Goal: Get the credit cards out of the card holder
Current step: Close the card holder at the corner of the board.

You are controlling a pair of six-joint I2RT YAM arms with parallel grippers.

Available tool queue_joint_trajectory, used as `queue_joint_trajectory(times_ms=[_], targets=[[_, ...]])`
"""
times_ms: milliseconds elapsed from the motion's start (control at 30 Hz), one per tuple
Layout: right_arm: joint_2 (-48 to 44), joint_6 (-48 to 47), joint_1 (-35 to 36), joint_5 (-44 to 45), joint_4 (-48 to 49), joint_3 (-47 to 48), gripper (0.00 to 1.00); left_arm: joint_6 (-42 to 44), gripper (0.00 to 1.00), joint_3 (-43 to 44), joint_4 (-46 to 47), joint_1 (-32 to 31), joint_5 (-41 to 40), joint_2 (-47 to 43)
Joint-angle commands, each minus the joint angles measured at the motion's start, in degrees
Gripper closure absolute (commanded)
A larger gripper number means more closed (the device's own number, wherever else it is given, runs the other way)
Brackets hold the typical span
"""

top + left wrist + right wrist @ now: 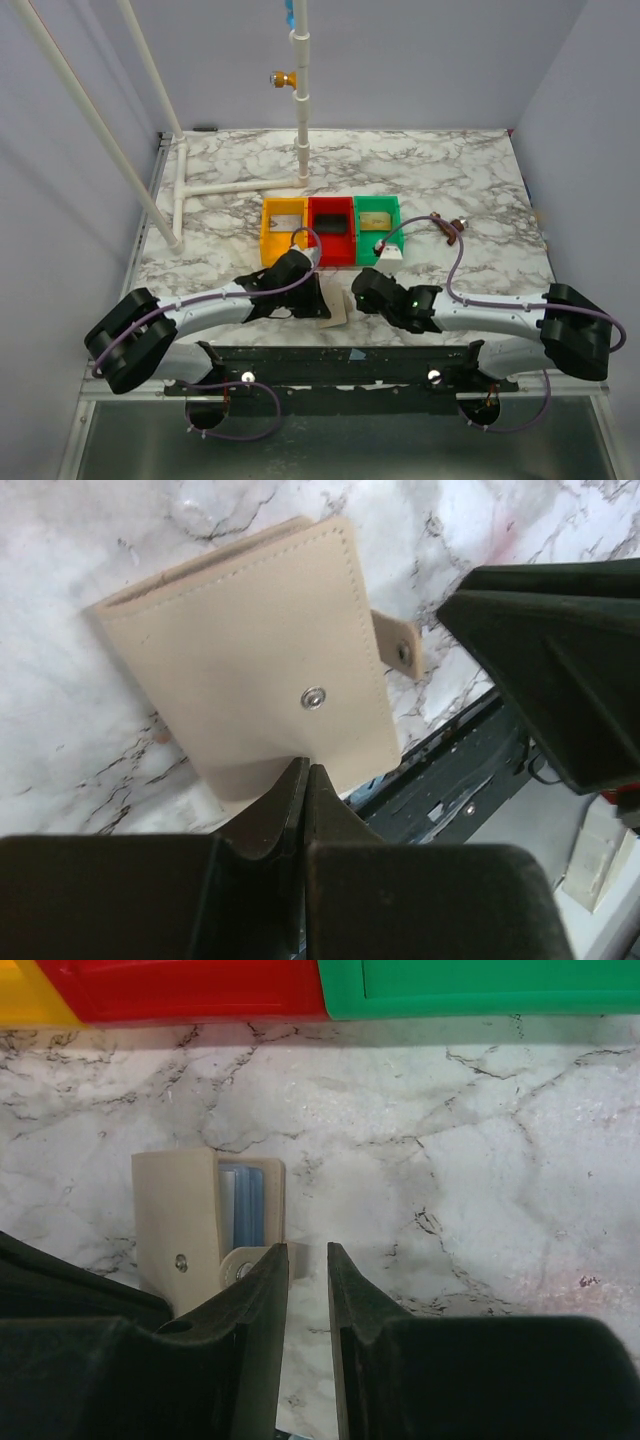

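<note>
Shut tight, the left gripper (303,775) is set against the near edge of the card holder (240,650), lying on the table (450,180), probably to steady it. The right gripper (308,1270) is held narrowly parted and empty beside the snap tab (400,648), unobstructed; coloured trays (332,201) are ranged beyond.

left arm (200,310): reaches low and forward-right from its base, elbow bent | left pincer (305,778): angled down, fingers pressed tight together, no gap | right arm (490,318): reaches low and leftward from its base, wrist close to the left wrist | right pincer (308,1258): angled down, fingers parallel, narrow slit between them
</note>
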Motion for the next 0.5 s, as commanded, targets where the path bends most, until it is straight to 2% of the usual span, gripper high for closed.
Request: queue_joint_trajectory(times_ms=[0,267,467], targets=[[2.03,-1.06,-0.60,-2.64,3.95,-1.64,0.74,-0.47,1.00,3.75,1.47,-0.52,-0.70,1.95],[5.31,-1.92,-0.72,-3.78,6.15,-0.49,0.74,0.79,1.00,7.15,-2.02,-1.11,-1.74,5.99],[6.08,-2.38,-0.79,-4.06,6.39,-0.17,0.74,1.25,1.00,6.69,-6.32,-1.37,-4.16,2.09]])
